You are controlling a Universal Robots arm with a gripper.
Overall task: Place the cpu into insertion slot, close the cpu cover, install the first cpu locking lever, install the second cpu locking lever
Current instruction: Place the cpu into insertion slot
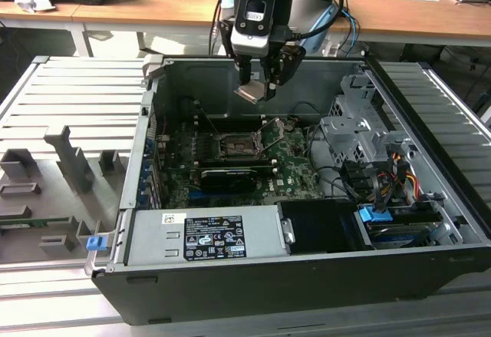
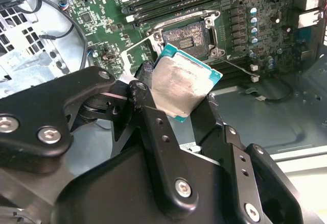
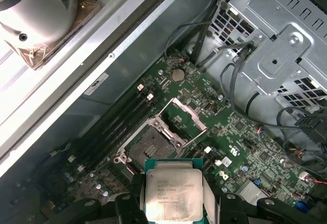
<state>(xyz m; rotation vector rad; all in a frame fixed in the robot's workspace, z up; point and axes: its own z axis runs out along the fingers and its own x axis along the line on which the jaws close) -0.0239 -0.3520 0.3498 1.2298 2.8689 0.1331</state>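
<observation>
My gripper (image 1: pixel 257 87) hangs over the open computer case, shut on the cpu (image 1: pixel 251 93), a flat square chip with a dull silver top and green edge. Both wrist views show the cpu (image 2: pixel 181 86) (image 3: pixel 172 193) clamped by its edges between the black fingers (image 2: pixel 145 89), tilted. The insertion slot (image 1: pixel 234 147) (image 2: pixel 186 38) (image 3: pixel 148 145) lies open on the green motherboard, below the chip and well apart from it. The cpu cover (image 3: pixel 186 118), a thin silver frame, stands swung up beside the slot.
A grey power supply box (image 1: pixel 203 233) fills the case's near side. A black expansion card (image 1: pixel 226 177) lies just in front of the slot. The metal drive cage (image 1: pixel 353 133) and loose cables (image 1: pixel 368 176) sit on the exterior view's right. Memory slots (image 3: pixel 112 127) run alongside.
</observation>
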